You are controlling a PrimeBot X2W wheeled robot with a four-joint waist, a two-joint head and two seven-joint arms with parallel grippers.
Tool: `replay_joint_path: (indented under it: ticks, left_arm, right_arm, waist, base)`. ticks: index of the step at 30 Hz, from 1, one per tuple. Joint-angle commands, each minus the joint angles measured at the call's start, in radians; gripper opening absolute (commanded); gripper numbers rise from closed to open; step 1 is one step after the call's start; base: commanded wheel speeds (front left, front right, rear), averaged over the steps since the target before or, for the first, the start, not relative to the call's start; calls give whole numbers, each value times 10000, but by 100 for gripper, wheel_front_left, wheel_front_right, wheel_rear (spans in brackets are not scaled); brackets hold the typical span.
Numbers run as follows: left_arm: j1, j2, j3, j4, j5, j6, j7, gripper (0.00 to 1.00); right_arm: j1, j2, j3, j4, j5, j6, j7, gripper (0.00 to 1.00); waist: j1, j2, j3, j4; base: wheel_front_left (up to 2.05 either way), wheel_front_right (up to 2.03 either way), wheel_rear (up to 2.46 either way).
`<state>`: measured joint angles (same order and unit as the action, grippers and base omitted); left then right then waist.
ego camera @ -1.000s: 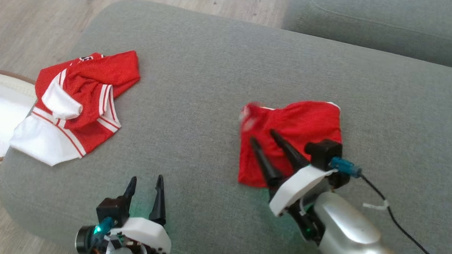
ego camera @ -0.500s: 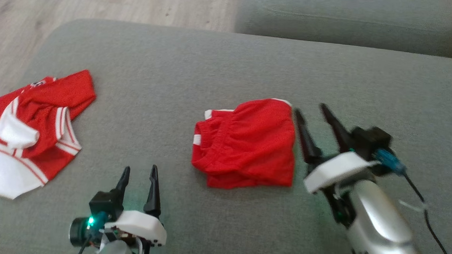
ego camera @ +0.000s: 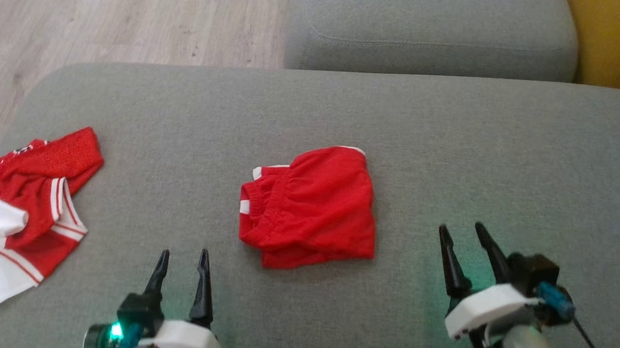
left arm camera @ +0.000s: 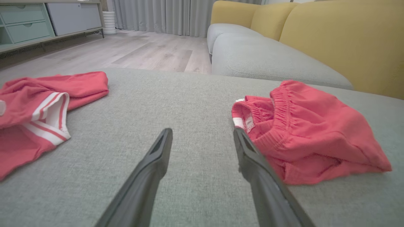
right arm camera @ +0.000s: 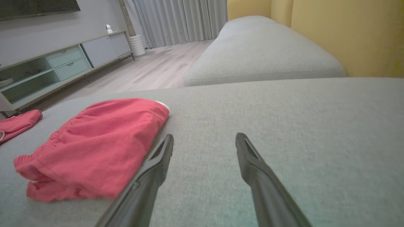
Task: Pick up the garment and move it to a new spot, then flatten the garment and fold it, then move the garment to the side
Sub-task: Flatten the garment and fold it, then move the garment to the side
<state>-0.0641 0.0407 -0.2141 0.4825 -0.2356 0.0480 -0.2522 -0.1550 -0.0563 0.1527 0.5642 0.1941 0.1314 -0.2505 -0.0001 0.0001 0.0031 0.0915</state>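
Note:
Folded red shorts [ego camera: 310,208] with an elastic waistband lie in the middle of the grey sofa seat [ego camera: 447,148]; they also show in the left wrist view [left arm camera: 309,138] and the right wrist view [right arm camera: 94,148]. My left gripper [ego camera: 183,255] is open at the lower left, in front of and left of the shorts, holding nothing [left arm camera: 202,135]. Open and empty too, my right gripper [ego camera: 464,233] hangs to the right of the shorts, apart from them [right arm camera: 204,138].
A crumpled red and white jersey [ego camera: 20,208] lies at the seat's left edge. Another grey cushion [ego camera: 426,32] and a yellow backrest [ego camera: 614,41] are behind. Wood floor [ego camera: 112,19] lies beyond the seat at upper left. A cable [ego camera: 585,337] trails from my right wrist.
My right gripper has come off the shorts and pulled back to their right, toward me. The camera has turned, shifting the whole scene leftward. The shorts lie folded where released.

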Motion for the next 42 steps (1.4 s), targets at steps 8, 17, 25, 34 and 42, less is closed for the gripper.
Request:
replay_joint_path:
  ticks: [8, 17, 25, 34, 42]
  left_arm:
    - [121, 95, 436, -758, 331, 113, -95, 100]
    - [-362, 95, -147, -621, 170, -61, -95, 100]
    - [-1068, 95, -770, -333, -207, -168, -95, 100]
    - [-1372, 95, -1100, -282, -483, -14, -95, 100]
    - [-1510, 95, -845, -224, -212, -45, -95, 100]
  right_arm:
    - [17, 59, 243, -239, 212, -7, -112, 100]
    - [-1061, 60, 1288, 69, 519, -7, -112, 100]
    - [-2852, 60, 2318, 1073, 1333, -7, -112, 100]
    - [-3677, 60, 2601, 3621, 1715, -7, -86, 44]
    - [-3910, 60, 2307, 3424, 1790, -7, -109, 0]
  waist:
    - [1, -1, -139, -216]
    - [1, -1, 725, 203]
    - [1, -1, 1649, 1103]
    - [1, -1, 1914, 1547]
    - [1, -1, 1816, 504]
  base:
    - [0, 0, 0]
    - [0, 0, 0]
    - [0, 0, 0]
    - [0, 0, 0]
    - [0, 0, 0]
